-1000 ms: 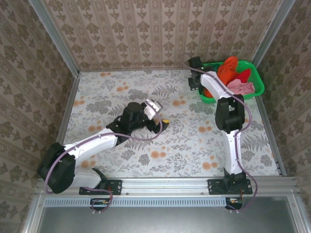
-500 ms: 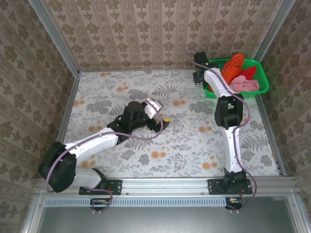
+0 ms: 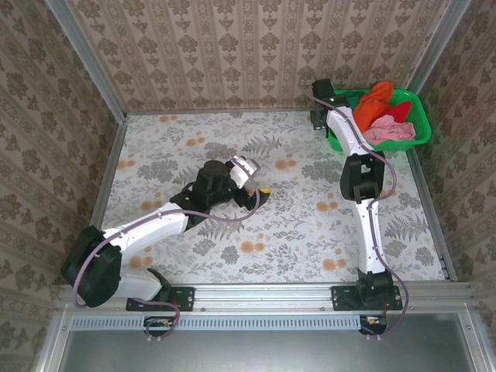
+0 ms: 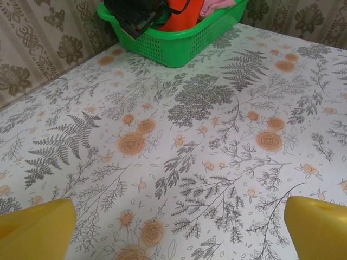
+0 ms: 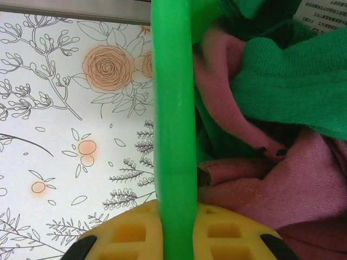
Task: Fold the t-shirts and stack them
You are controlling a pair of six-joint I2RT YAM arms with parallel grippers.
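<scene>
Our right gripper (image 5: 174,238) is clenched on the rim of the green basket (image 5: 172,108). The plastic edge runs straight up between its yellow fingers (image 5: 124,235), with a pink shirt (image 5: 282,184) and a dark green shirt (image 5: 293,81) bunched just inside. Over the last second that grip has carried the basket along. Seen from above, it has slid back and to the right and now sits tight in the far right corner by the wall (image 3: 256,54), only a little way from where it lay a second ago. The t-shirts (image 3: 384,116) have all gone with it, the orange shirt (image 3: 373,101) heaped highest and the pink one draped beside it. Our left gripper (image 4: 176,233) has not stirred; its jaws stand spread wide over bare table near the middle, holding nothing, well apart from the basket. We judge this to be making table room for folding rather than progress on the shirts themselves: none is out, none is folded, no stack is begun. Next we would expect to let go of the rim and take hold of a shirt.
</scene>
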